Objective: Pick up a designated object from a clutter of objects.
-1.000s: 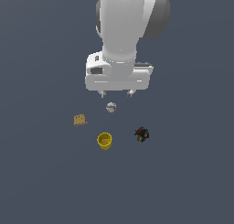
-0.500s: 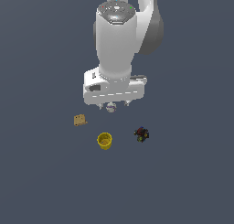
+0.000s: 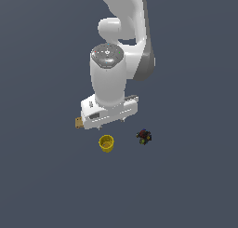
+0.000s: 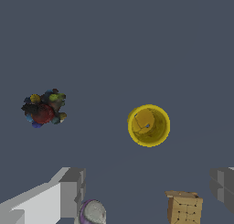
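The designated object, a bright yellow hollow cup (image 3: 106, 143) (image 4: 148, 125), stands upright on the dark floor with its mouth up. My gripper (image 3: 111, 124) (image 4: 147, 186) hovers above the floor just behind the cup in the exterior view, open, with nothing between its widely spread fingers (image 4: 72, 187). Of the clutter of objects, the dark lumpy object (image 3: 144, 137) (image 4: 44, 109) lies to the exterior view's right of the cup. The tan block (image 3: 79, 123) (image 4: 184, 208) peeks out beside the hand. The whitish ball (image 4: 93, 212) shows only in the wrist view; the hand hides it in the exterior view.
The white arm (image 3: 111, 78) and its hand fill the middle of the exterior view above the objects. All around is plain dark grey floor (image 3: 186, 185).
The arm has swung forward and down in the exterior view, bringing the hand closer to the cup and over the ball. The objects have not moved.
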You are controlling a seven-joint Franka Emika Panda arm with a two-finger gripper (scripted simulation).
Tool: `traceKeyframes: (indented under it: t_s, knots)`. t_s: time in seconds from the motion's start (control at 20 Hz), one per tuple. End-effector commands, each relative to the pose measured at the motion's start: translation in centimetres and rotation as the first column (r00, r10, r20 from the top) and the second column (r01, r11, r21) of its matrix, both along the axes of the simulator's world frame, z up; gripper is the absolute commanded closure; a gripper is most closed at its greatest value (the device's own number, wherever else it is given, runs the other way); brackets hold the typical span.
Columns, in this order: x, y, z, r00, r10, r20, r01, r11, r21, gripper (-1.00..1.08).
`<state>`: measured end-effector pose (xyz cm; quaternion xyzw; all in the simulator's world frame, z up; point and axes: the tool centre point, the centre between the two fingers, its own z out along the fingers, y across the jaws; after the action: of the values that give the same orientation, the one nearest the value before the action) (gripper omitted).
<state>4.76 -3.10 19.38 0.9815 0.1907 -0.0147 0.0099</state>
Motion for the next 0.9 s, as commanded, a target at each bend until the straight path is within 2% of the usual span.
traceKeyframes:
  t_s: [0.0,0.4,0.85]
  knots:
    - [0.6,-0.6,-1.9,0.998,0.056,0.004,-0.056,0.998,0.005,-0.92]
    - [1.9,-2.0,-6.9,0.981,0.196,0.016,-0.196,0.98,0.019,-0.92]
    - [2.3,-2.7,-9.5,0.963,0.267,0.024,-0.268,0.963,0.025,-0.92]
